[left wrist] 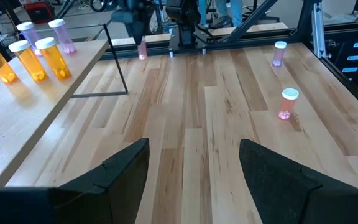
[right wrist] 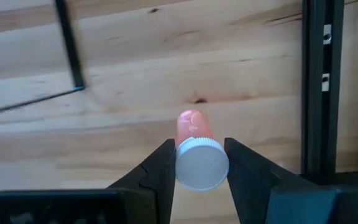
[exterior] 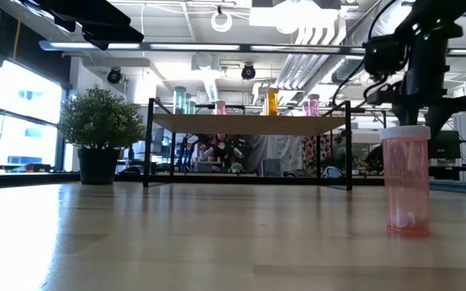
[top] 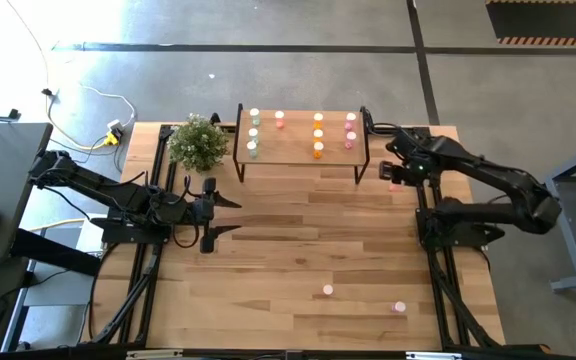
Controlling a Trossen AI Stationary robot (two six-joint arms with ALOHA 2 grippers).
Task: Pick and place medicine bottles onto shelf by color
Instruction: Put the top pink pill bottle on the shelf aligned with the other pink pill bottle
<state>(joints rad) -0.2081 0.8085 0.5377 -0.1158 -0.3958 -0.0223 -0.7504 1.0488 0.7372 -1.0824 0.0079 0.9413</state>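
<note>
Right gripper (right wrist: 197, 163) points down, jaws clamped on pink bottle (right wrist: 196, 155) cap; left gripper (left wrist: 194, 168) level, jaws spread wide.

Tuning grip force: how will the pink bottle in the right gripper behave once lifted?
Probably light: the pink bottle looks translucent and nearly empty. The right gripper pinches its round cap, so it may slip or swivel between the fingers. Tall and narrow, it likely tips and rolls if set down crooked.

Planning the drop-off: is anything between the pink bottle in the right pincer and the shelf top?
The shelf's black right side frame is. The right pincer holds the pink bottle just right of the shelf, whose pink column has room.
</note>
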